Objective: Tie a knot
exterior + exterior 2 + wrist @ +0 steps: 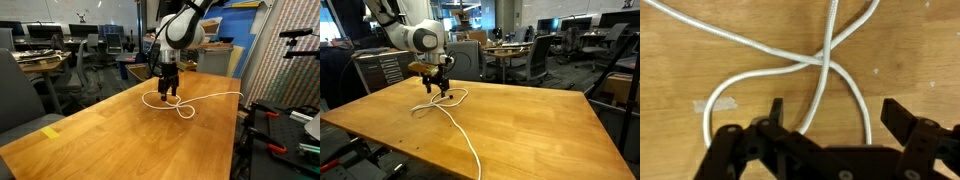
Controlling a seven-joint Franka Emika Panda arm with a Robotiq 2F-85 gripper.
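A white rope (185, 104) lies on the wooden table (120, 140), crossed over itself into a loop, also seen in the second exterior view (448, 108). In the wrist view the rope (815, 62) crosses in an X and the loop runs down between the fingers. My gripper (835, 112) is open, its two black fingers straddling the loop strands just above the table. In both exterior views the gripper (168, 90) (440, 88) hangs straight down over the loop. The rope's long tail trails to the table edge (470, 150).
A strip of tape (718, 103) sticks to the table beside the loop. A yellow sticky note (50, 131) lies near the table's front corner. Office chairs (535, 60) and desks stand behind. A rack with clamps (285, 120) stands beside the table.
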